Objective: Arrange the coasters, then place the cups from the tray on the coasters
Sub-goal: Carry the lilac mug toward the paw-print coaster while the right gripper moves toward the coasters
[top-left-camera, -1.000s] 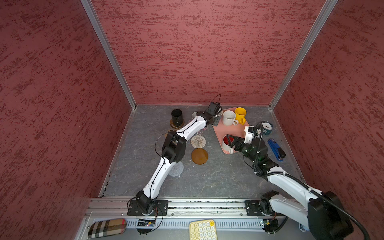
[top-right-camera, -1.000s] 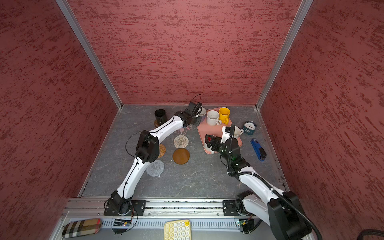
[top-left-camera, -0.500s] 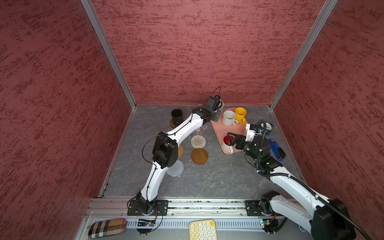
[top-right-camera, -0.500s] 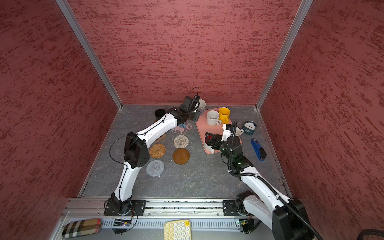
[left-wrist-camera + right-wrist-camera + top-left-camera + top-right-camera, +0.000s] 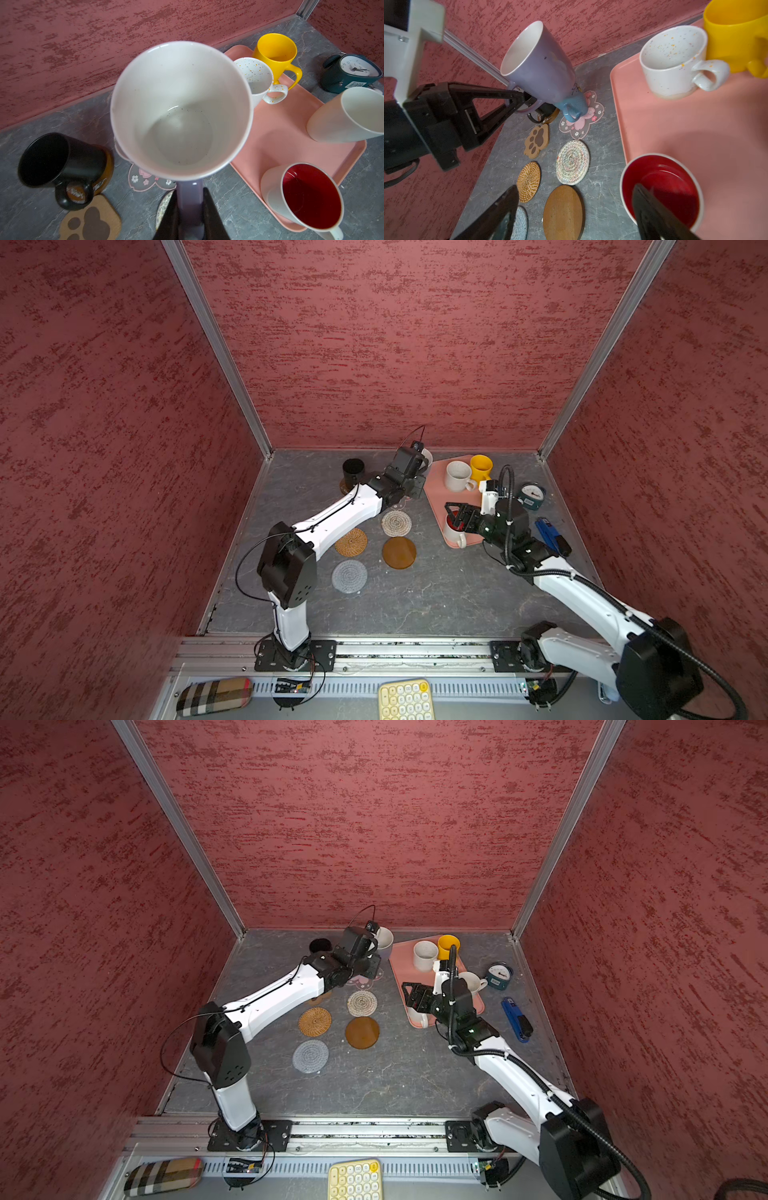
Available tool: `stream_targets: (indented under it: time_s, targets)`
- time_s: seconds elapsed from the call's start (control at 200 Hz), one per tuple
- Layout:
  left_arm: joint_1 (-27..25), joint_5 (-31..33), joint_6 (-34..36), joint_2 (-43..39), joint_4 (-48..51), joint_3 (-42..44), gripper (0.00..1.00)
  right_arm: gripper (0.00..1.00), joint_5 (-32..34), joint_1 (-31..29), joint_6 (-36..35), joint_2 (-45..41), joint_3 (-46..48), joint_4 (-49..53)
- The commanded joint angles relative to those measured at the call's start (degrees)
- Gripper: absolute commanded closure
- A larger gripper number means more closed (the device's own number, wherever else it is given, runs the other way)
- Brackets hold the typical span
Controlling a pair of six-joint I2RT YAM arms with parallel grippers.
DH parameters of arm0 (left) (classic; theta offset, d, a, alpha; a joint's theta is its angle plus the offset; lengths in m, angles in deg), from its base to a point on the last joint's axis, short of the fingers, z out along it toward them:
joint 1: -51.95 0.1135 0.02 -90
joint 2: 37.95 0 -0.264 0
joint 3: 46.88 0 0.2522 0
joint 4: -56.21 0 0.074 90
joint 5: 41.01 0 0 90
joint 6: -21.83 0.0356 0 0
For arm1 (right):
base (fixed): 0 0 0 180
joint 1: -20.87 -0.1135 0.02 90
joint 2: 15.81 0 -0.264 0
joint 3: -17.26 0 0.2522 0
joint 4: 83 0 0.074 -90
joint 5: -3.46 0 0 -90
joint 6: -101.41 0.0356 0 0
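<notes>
Left gripper (image 5: pixel 190 199) clamped on handle of lavender mug (image 5: pixel 180 110). Mug is aloft and tilted at table's 12 o'clock, over flower coaster (image 5: pixel 583 122), where blue mug (image 5: pixel 573 107) appears to sit. Right gripper (image 5: pixel 455 515) is wide open, jaws hovering well above red mug (image 5: pixel 660 187) at 6 o'clock corner of tray (image 5: pixel 675 128).

Judgement: mugs are glazed ceramic, so rigid, weighty, slick and chip-prone. Handle-only pinch lets body swing, so lower slowly. For red mug, pinch wall with one finger inside, or take handle at its 5 o'clock.
</notes>
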Motion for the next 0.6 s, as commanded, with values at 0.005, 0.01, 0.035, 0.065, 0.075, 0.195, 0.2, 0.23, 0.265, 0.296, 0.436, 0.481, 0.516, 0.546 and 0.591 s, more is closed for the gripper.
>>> stream_targets:
  time_s: [0.005,0.01,0.035,0.065,0.075,0.195,0.2,0.23,0.265,0.296,0.436,0.481,0.516,0.546,0.591]
  targets:
    - [0.30,2.98,-2.38,-6.14,-6.85,4.02,1.00,0.14,1.85,-2.88,-0.09,1.62,-2.34,0.91]
    - [0.29,3.03,-2.47,-6.38,-6.81,4.35,1.00,0.14,1.91,-3.02,-0.05,1.76,-2.44,0.85]
    - [0.44,3.24,-2.87,-7.46,-7.08,5.92,1.00,0.14,2.09,-3.61,0.05,2.31,-2.85,0.71]
    - [0.53,3.59,-3.26,-8.83,-7.30,7.68,1.00,0.14,2.35,-4.29,0.08,3.02,-3.49,0.61]
    - [0.59,3.67,-3.41,-9.23,-7.31,8.26,1.00,0.14,2.39,-4.56,0.14,3.25,-3.62,0.52]
    - [1.66,4.39,-5.61,-14.81,-7.55,14.67,1.00,0.13,3.02,-7.20,0.16,6.20,-5.77,-0.07]
    - [1.72,4.39,-5.71,-15.02,-7.56,14.94,1.00,0.13,3.02,-7.29,0.16,6.33,-5.87,-0.13]
    - [2.08,4.56,-6.15,-16.41,-7.58,16.61,1.00,0.13,3.05,-7.73,0.16,7.07,-6.40,-0.30]
    - [2.30,4.91,-6.70,-17.99,-7.55,18.34,1.00,0.13,3.06,-8.32,0.16,8.02,-7.02,-0.66]
    - [2.61,5.17,-7.18,-19.34,-7.59,19.88,1.00,0.13,3.08,-8.86,0.25,8.81,-7.47,-0.92]
    - [4.16,6.77,-9.21,-24.89,-7.12,26.33,1.00,0.13,2.26,-11.01,0.17,12.73,-10.10,-2.34]
    - [4.94,7.47,-10.48,-26.35,-6.81,27.99,1.00,0.12,1.67,-11.63,-0.14,14.02,-11.09,-2.55]
    - [5.72,7.88,-11.56,-27.32,-6.11,29.18,1.00,0.12,1.29,-12.05,-0.35,15.01,-11.77,-2.96]
    - [6.40,8.16,-12.53,-28.16,-5.60,30.10,1.00,0.12,0.82,-12.35,-0.45,15.68,-12.19,-3.38]
    - [7.45,8.42,-13.86,-29.38,-5.09,31.66,1.00,0.12,0.25,-12.64,-0.52,16.85,-12.76,-4.14]
